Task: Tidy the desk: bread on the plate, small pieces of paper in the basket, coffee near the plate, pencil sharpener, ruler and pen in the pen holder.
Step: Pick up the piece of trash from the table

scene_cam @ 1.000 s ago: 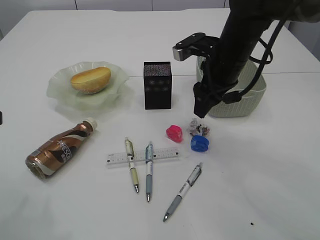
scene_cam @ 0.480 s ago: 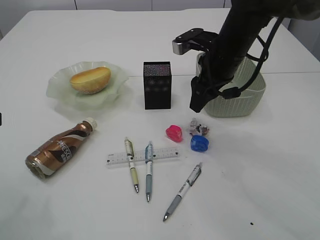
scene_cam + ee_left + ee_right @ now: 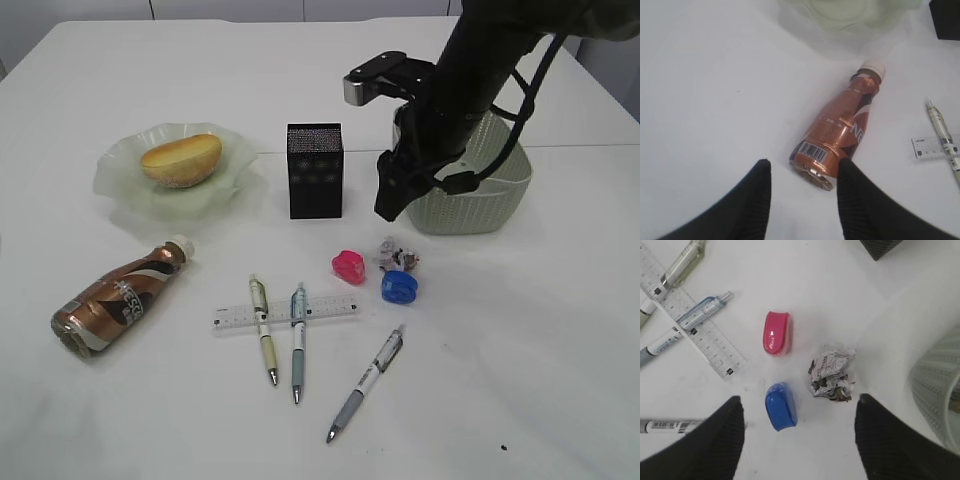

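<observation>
The bread (image 3: pixel 181 159) lies on the green plate (image 3: pixel 115 178). The coffee bottle (image 3: pixel 120 297) lies on its side, and my open, empty left gripper (image 3: pixel 802 167) hovers at its base (image 3: pixel 840 130). My right gripper (image 3: pixel 392 200) is open and empty above the crumpled paper (image 3: pixel 831 374), the pink sharpener (image 3: pixel 775 333) and the blue sharpener (image 3: pixel 781 406). The ruler (image 3: pixel 285 312) lies under two pens (image 3: pixel 262 328) (image 3: pixel 297 340). A third pen (image 3: pixel 366 382) lies apart. The black pen holder (image 3: pixel 315 170) and the basket (image 3: pixel 490 190) stand behind.
The right arm's cables hang over the basket. The ruler (image 3: pixel 690 325) and pen tips show at the left of the right wrist view. The white table stretches bare at the front and right.
My right gripper has risen and shifted slightly left, away from the paper and sharpeners. Nothing on the table has moved.
</observation>
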Available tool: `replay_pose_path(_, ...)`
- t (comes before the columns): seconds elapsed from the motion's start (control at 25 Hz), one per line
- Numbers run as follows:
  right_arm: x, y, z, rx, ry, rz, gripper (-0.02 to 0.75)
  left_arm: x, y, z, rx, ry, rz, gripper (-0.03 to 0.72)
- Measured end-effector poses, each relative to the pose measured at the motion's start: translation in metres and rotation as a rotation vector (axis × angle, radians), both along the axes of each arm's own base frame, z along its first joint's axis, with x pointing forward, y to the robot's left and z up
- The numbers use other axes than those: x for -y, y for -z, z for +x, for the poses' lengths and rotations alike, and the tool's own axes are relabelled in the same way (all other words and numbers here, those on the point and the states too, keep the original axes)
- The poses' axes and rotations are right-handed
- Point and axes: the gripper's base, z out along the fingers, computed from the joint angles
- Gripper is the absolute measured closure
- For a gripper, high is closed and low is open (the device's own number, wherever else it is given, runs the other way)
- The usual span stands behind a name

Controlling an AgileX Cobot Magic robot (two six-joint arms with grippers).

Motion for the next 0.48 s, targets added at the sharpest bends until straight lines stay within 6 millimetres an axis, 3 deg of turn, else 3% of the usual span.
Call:
replay_pose_path(0.32,0.002,0.001,0.004,0.041,0.002,-0.021,0.184,-0.001,0.000,0.000,-0.005,0.006,0.013,0.370)
replay_pose_path(0.48,0.001,0.014,0.007,0.014,0.003,-0.027,0.184,-0.001,0.000,0.000,-0.005,0.006,0.015,0.370)
